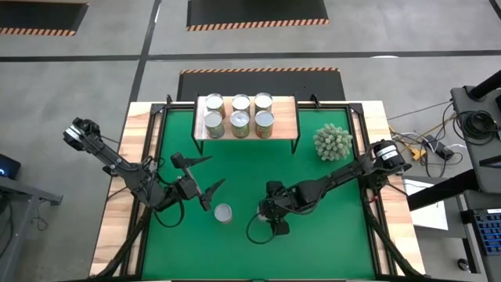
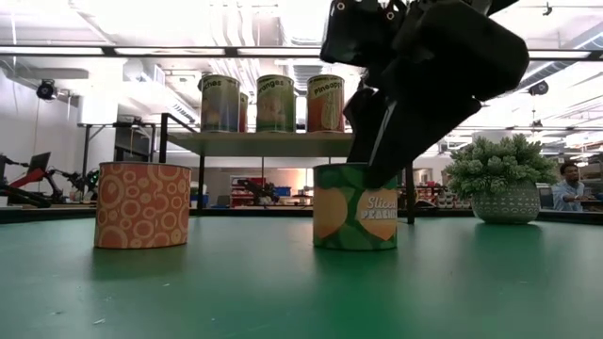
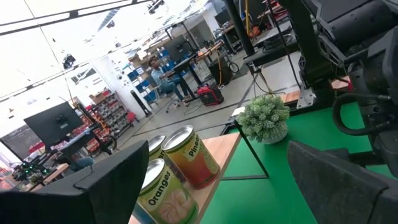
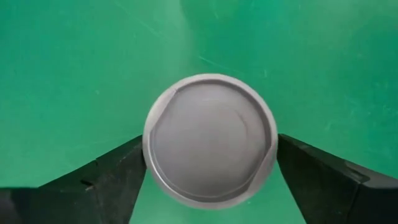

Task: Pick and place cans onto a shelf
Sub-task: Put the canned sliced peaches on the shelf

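While the right gripper (image 4: 210, 168) straddles a can (image 4: 210, 140) on the mat (image 1: 329, 227), fingers wide beside its rim, close evenly and lift straight; left gripper (image 1: 200, 176) waits open near the shelf (image 1: 286, 117).

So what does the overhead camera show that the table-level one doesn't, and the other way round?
Only the overhead view shows both arms: the left claw open above the mat, the right claw lowered over a can, and six cans in two rows on the shelf.

Only the table-level view shows labels: an orange-circled can and a green can with the right claw's fingers reaching down around its top, plus the room behind.

Both show the shelf, its cans, two cans on the green mat and the spiky plant.
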Tool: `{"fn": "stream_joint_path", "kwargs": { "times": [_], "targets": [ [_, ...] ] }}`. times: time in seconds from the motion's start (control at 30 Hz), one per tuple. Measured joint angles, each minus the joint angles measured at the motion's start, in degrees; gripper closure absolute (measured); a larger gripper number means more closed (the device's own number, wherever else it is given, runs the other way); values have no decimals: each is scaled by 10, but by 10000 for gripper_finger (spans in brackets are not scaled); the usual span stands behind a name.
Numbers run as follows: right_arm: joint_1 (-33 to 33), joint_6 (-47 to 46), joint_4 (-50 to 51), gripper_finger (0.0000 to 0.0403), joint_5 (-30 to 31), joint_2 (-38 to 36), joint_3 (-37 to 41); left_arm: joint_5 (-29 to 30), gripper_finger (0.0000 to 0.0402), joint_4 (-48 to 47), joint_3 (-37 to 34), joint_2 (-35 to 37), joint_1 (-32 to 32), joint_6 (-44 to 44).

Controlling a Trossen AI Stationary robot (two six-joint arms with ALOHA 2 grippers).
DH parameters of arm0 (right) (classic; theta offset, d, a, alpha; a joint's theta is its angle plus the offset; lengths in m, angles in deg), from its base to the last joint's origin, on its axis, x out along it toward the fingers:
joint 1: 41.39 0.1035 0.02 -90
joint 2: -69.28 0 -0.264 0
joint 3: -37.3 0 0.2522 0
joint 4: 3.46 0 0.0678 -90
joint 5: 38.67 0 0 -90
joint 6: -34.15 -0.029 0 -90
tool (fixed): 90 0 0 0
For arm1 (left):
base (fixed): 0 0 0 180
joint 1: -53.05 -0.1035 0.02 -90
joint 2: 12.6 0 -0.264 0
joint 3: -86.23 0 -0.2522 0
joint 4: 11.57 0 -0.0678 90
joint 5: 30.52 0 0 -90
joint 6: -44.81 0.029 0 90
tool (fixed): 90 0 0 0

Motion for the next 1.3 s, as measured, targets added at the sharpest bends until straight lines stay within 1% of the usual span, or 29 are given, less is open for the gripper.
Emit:
{"fn": "stream_joint_path", "kwargs": {
  "times": [0.2,0.37,0.43,0.53,0.67,0.83,1.0,1.1,1.3],
  "targets": [
    [0,0,-3,110,1,0,0,0,40,0,0,0,0,0],
    [0,0,15,117,0,-10,-16,0,40,0,0,0,0,0],
    [-2,6,38,114,0,-24,-34,0,40,0,0,0,0,0],
    [-9,9,98,112,0,-53,-64,0,40,0,0,0,0,0],
    [-35,10,180,111,1,-106,-101,0,40,0,0,0,0,0],
    [-98,26,250,111,20,-191,-120,0,40,0,0,0,0,0],
    [-195,52,276,115,31,-265,-117,0,40,0,0,0,0,0],
    [-256,75,285,115,30,-282,-116,0,40,0,0,0,0,0],
    [-351,139,306,115,18,-279,-115,0,40,0,0,0,0,0]
  ]
}}
